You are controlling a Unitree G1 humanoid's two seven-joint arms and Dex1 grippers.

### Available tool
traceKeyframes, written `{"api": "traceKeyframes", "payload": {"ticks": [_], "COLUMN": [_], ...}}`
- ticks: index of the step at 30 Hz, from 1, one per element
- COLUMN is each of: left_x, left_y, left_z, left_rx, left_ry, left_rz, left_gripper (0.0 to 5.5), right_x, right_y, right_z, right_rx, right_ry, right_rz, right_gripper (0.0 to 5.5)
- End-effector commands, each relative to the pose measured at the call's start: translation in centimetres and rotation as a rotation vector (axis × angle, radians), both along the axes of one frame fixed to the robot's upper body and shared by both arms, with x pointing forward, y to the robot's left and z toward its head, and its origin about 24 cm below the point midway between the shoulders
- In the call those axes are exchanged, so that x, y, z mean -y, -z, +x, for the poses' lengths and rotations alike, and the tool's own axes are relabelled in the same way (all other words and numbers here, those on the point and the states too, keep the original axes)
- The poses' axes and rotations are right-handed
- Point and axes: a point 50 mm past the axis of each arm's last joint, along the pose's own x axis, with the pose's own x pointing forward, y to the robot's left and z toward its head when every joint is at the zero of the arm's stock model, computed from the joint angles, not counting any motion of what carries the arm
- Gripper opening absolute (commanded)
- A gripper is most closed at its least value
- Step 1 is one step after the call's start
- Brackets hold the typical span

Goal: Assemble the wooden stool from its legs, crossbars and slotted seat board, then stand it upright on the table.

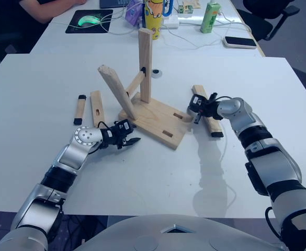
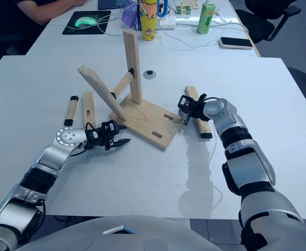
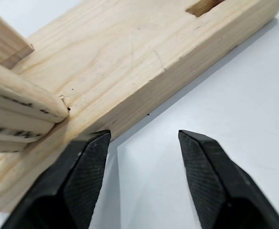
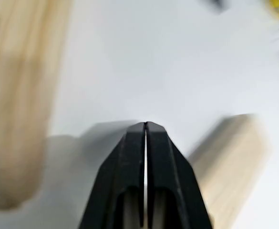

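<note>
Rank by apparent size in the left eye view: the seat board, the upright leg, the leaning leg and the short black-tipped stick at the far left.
1. seat board, largest.
2. upright leg and leaning leg: they look alike, and the tilt makes it unsure, so they are not ranked.
3. short black-tipped stick, smallest.

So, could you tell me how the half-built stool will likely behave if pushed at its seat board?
Probably stiff: the seat board is thick wood lying flat on the table, so it should slide rather than bend. The upright leg and leaning leg rise tall above it, so lifting one edge could tip it. The leaning leg may sit loose.
</note>
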Motion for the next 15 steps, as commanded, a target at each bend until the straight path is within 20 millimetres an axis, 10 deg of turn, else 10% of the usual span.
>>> {"api": "traceKeyframes", "payload": {"ticks": [1,8,15], "left_x": [-0.9,1.1,0.9], "left_y": [2.4,1.6,2.4], "left_z": [0.1,4.8,4.9], "left_rx": [-0.083,-0.038,-0.031], "left_ry": [-0.06,-0.069,-0.077], "left_rz": [0.125,0.134,0.113], "left_gripper": [2.64,2.64,2.64], "right_x": [-1.5,-0.5,-0.6], "right_y": [1.5,1.6,2.8], "right_z": [-1.1,-2.5,-3.7], "right_rx": [-0.149,-0.257,-0.168], "right_ry": [-0.134,-0.191,-0.063], "right_rz": [0.017,0.081,0.194], "right_gripper": [0.0,0.0,0.0]}}
